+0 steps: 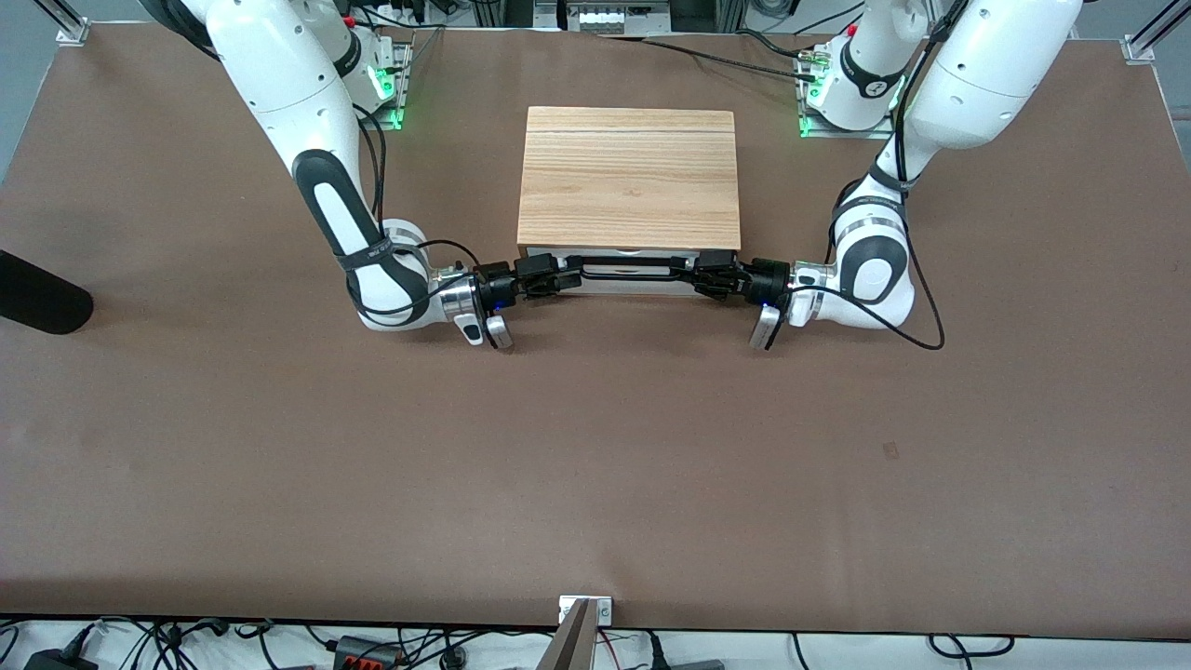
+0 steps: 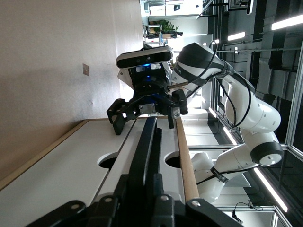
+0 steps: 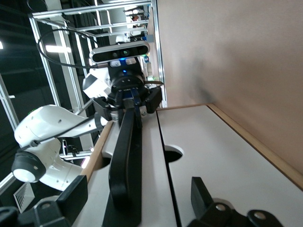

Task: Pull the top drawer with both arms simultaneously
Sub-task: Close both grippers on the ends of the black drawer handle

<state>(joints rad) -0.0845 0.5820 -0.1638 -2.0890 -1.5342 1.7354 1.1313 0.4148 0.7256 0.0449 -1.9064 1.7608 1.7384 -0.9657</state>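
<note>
No readable text, labels or numbers that I can make out; small markings on arm links too tiny to read.

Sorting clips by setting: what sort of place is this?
Likely a robotics lab: two white arms bolted to a brown table, aluminium framing around it, each pincer at the top drawer handle.

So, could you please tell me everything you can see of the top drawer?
The top drawer has a white front panel, a half-round notch in its top edge and a wide black bar handle across it. It sits in the light-wood box, showing only as a thin strip nearer the front camera, barely out if at all. The right gripper meets the handle toward the right arm's end of the table and the left gripper toward the left arm's end.
</note>
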